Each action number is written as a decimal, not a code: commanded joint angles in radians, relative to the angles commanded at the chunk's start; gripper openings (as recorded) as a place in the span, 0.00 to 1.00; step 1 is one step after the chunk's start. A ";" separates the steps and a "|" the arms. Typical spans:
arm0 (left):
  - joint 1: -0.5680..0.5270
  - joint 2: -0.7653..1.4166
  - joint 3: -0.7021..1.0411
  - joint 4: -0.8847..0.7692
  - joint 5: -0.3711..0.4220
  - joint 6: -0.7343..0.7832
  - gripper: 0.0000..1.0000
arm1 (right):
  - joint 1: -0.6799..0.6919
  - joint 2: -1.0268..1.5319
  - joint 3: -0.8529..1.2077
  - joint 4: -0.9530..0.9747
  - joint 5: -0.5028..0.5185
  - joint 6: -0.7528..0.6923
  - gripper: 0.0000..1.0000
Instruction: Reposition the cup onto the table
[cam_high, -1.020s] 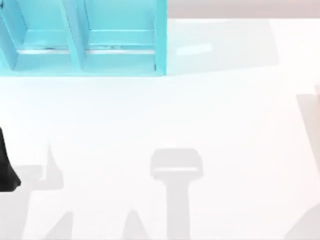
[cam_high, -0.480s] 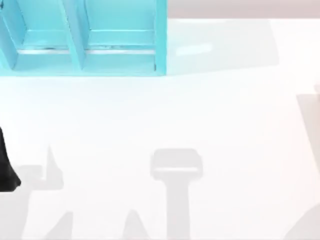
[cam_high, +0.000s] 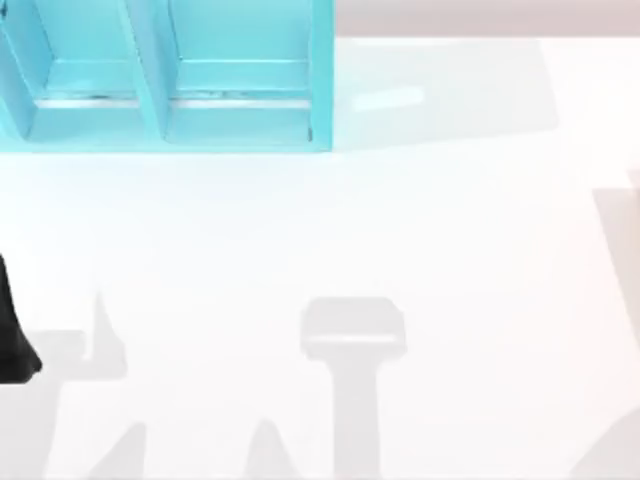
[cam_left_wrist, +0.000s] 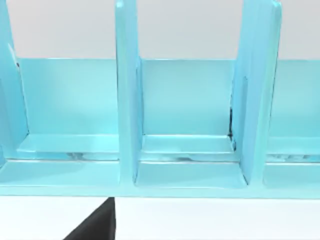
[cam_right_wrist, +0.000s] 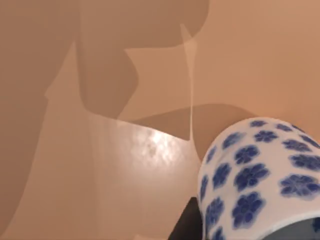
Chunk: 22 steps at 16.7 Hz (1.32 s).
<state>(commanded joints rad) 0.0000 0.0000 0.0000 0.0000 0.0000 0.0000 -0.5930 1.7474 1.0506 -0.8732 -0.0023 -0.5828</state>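
Note:
The cup (cam_right_wrist: 260, 180), white with blue flowers, sits very close in the right wrist view above a tan surface. A dark finger (cam_right_wrist: 187, 222) of my right gripper lies against its side, and the gripper is shut on it. The table (cam_high: 330, 230) is the broad white surface in the top view, with only shadows on it. My left arm (cam_high: 12, 345) shows as a black shape at the table's left edge, facing the shelf.
A turquoise shelf unit (cam_high: 170, 90) with upright dividers stands at the table's back left. The left wrist view looks into the shelf compartments (cam_left_wrist: 185, 145), with a black part (cam_left_wrist: 97, 225) low in front. Arm shadows lie along the table's front.

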 joint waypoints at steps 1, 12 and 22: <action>0.000 0.000 0.000 0.000 0.000 0.000 1.00 | 0.000 0.000 0.000 0.000 0.000 0.000 0.00; 0.000 0.000 0.000 0.000 0.000 0.000 1.00 | 0.080 -0.059 0.039 -0.101 0.000 0.078 0.00; 0.000 0.000 0.000 0.000 0.000 0.000 1.00 | 0.327 -0.253 0.147 -0.398 0.001 0.325 0.00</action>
<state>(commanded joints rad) 0.0000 0.0000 0.0000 0.0000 0.0000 0.0000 -0.2658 1.4945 1.1979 -1.2708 -0.0013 -0.2581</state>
